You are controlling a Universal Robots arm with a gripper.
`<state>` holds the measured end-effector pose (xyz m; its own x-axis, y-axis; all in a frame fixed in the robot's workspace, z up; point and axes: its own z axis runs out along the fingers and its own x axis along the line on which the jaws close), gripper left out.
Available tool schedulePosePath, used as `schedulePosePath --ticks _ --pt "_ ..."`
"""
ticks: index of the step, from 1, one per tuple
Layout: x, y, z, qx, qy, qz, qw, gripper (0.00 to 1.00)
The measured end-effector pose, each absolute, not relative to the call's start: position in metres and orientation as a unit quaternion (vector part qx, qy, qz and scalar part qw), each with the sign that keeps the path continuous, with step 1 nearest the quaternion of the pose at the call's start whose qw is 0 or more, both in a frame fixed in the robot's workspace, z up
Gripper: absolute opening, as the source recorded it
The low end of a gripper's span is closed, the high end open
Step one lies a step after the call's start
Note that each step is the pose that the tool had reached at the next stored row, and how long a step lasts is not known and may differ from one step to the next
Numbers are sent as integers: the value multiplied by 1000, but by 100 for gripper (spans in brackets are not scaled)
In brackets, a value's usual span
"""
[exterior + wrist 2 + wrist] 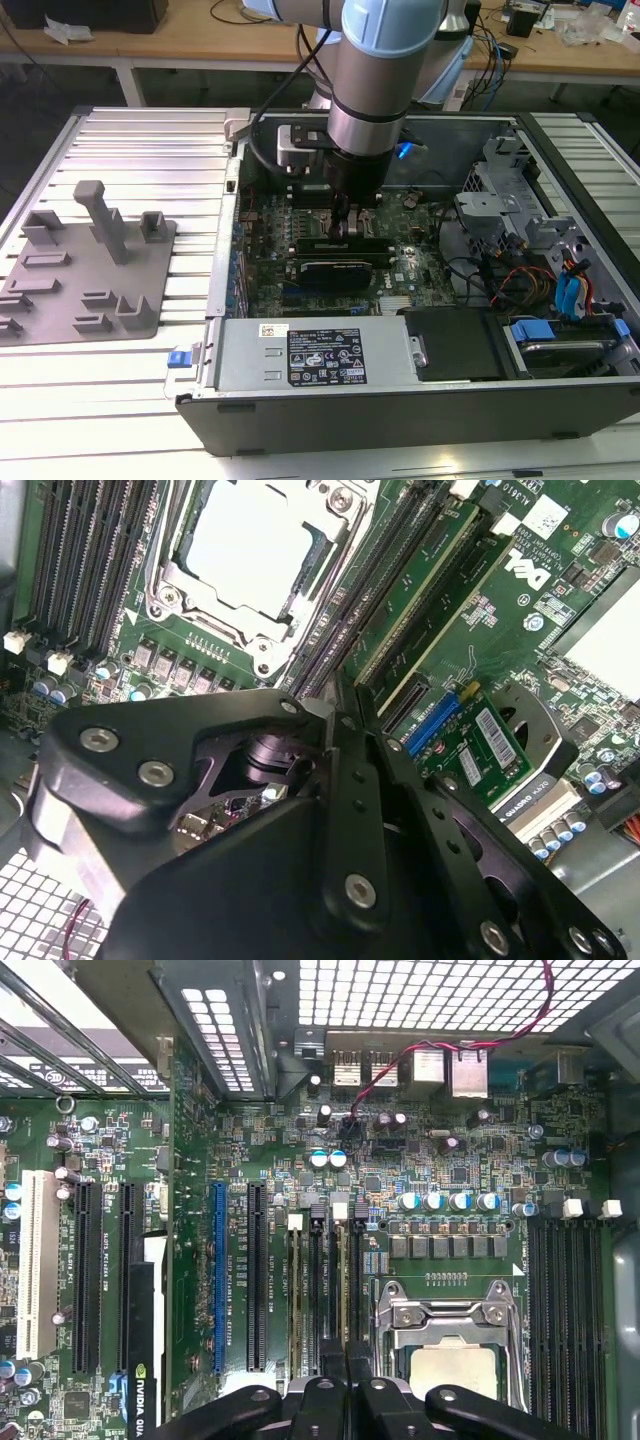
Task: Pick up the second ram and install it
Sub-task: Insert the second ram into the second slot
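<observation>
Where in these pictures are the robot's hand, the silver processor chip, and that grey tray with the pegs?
hand (335, 715): second wrist view, tips of its black fingers.
silver processor chip (252, 550): second wrist view, middle of its metal cap.
grey tray (60, 290): exterior view, flat base between the pegs.

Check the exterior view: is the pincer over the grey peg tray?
No. The pincer is down inside the open computer case, above the green board, while the grey tray sits apart toward that view's left.
</observation>
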<state>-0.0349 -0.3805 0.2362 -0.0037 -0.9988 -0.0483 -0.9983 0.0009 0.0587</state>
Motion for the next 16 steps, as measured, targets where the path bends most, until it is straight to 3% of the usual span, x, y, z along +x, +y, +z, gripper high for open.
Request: schedulePosePath --ticks 16 --pt "-34 -381 232 706 -707 -38 4 9"
